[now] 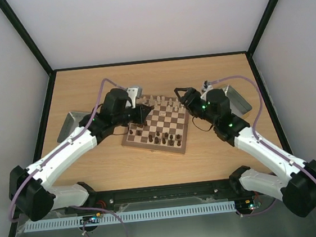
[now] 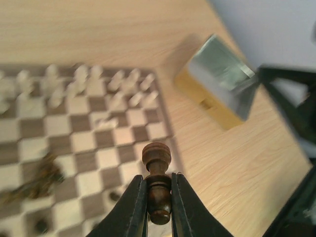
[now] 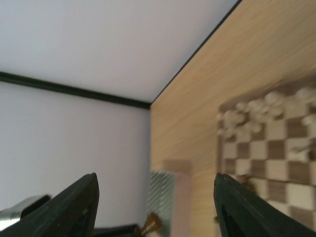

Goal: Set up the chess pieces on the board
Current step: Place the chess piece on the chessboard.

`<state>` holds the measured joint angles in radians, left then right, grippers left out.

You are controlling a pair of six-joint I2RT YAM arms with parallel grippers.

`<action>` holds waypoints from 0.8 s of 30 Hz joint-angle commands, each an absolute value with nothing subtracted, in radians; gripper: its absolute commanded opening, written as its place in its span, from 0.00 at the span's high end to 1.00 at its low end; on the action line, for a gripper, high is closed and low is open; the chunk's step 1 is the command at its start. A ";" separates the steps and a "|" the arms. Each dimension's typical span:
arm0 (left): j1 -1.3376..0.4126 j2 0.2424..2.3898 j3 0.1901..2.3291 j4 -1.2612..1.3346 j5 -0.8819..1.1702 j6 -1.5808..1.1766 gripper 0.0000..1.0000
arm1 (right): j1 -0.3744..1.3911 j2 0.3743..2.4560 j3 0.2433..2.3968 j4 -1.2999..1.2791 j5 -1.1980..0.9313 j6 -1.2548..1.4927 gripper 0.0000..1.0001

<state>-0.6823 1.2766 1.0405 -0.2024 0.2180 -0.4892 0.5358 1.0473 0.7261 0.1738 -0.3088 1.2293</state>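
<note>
The chessboard (image 1: pixel 166 119) lies mid-table with cream pieces (image 1: pixel 166 102) along its far rows and dark pieces (image 1: pixel 159 137) along its near rows. My left gripper (image 2: pixel 159 197) is shut on a dark brown piece (image 2: pixel 157 170), held above the board's edge (image 2: pixel 167 118); in the top view it (image 1: pixel 144 113) sits over the board's left side. My right gripper (image 1: pixel 181 95) is open and empty, held over the board's far right corner; its fingers (image 3: pixel 232 202) stand wide apart. The board (image 3: pixel 276 143) shows blurred at the right of the right wrist view.
A grey metal tray (image 1: pixel 71 125) lies left of the board, partly under my left arm. Another tray (image 1: pixel 236 99) lies right of it, also in the left wrist view (image 2: pixel 222 81). Black frame posts and white walls enclose the table.
</note>
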 commanded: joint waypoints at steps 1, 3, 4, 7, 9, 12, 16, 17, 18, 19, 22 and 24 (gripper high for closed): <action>-0.662 1.263 1.129 -0.694 0.097 -0.365 0.95 | 0.537 0.993 0.777 -0.095 -0.070 0.998 0.37; -0.661 1.281 1.156 -0.801 0.073 -0.357 0.95 | 0.537 0.982 0.773 -0.129 -0.018 0.975 0.36; -0.662 1.290 1.166 -0.839 0.067 -0.354 0.95 | 0.537 0.978 0.768 -0.140 -0.001 0.968 0.36; -0.664 1.321 1.195 -0.922 0.067 -0.346 0.96 | 0.536 0.975 0.753 -0.149 0.025 0.960 0.36; -0.669 1.360 1.211 -0.962 0.067 -0.336 0.96 | 0.537 0.977 0.743 -0.146 0.030 0.956 0.36; -0.687 1.434 1.223 -0.989 0.062 -0.318 0.96 | 0.535 0.983 0.735 -0.144 0.043 0.949 0.36; -0.702 1.525 1.239 -0.998 0.054 -0.302 0.96 | 0.534 0.982 0.730 -0.146 0.061 0.934 0.36; -0.706 1.548 1.246 -0.996 0.056 -0.300 0.96 | 0.535 0.980 0.727 -0.147 0.064 0.930 0.36; -0.710 1.566 1.254 -0.995 0.057 -0.298 0.96 | 0.535 0.979 0.726 -0.147 0.065 0.927 0.36; -0.714 1.586 1.263 -0.993 0.060 -0.296 0.96 | 0.534 0.978 0.724 -0.147 0.065 0.925 0.36; -0.725 1.643 1.285 -0.989 0.063 -0.290 0.96 | 0.535 0.979 0.717 -0.142 0.059 0.922 0.36; -0.729 1.679 1.297 -0.986 0.058 -0.292 0.96 | 0.535 0.979 0.710 -0.135 0.052 0.922 0.36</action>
<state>-0.7170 1.6302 1.2526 -0.9562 0.0689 -0.3092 0.5358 0.9897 0.7311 -0.1303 0.0261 0.9417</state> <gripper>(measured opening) 0.120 0.638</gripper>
